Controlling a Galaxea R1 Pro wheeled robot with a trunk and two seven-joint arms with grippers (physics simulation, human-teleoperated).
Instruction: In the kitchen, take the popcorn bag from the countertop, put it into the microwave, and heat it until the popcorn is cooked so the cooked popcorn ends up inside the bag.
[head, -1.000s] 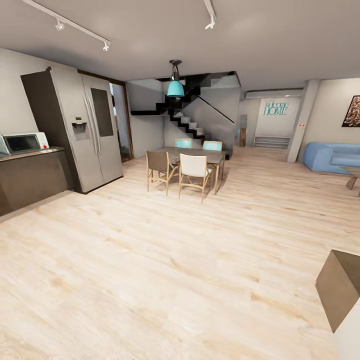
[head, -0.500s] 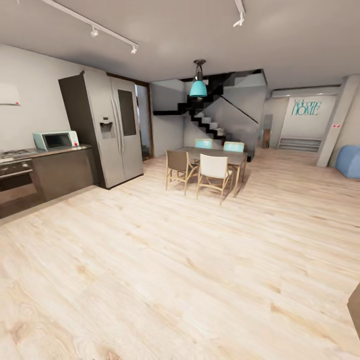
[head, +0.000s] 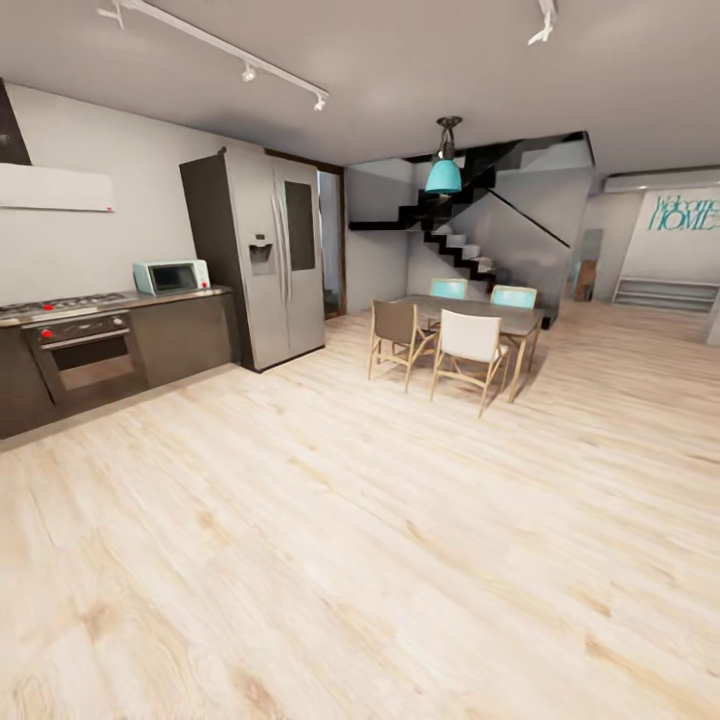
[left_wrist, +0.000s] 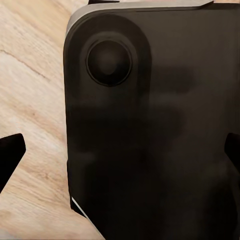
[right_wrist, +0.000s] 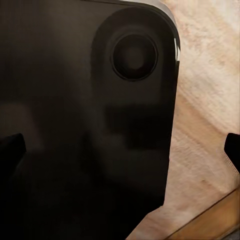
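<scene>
Well, where I am: I look out from the head camera over a wide wooden floor (head: 400, 520), and the kitchen (head: 110, 320) is far off, on my left-arm side.
Microwave: the pale microwave (head: 171, 276) sits on the grey table (head: 190, 294), next to the tall steel fridge (head: 265, 255).
Popcorn bag: I cannot find it yet. It is too small or too far for me to see on the table.
Oven and hob: the dark oven (head: 85, 355) with red knobs is under the gas hob (head: 65, 303), and a white hood (head: 55, 187) hangs above.
Other things: a dining set of chairs (head: 455, 340) stands well away from the kitchen, with stairs (head: 460, 245) behind and a blue lamp (head: 442, 175) overhead.
Left pincer: the left pincer (left_wrist: 120, 152) shows two dark tips at the picture's sides, so it looks wide, and nothing is between them. A big dark part of my own body (left_wrist: 150, 125) is right in front of it.
Right pincer: the right pincer (right_wrist: 120, 147) looks just the same, wide with nothing in it.
Step now: I think I am driving to the kitchen.
How to do it well: I should turn toward the microwave, roll slowly, stay away from the chairs, and stop close to the table so I can look for the bag.
</scene>
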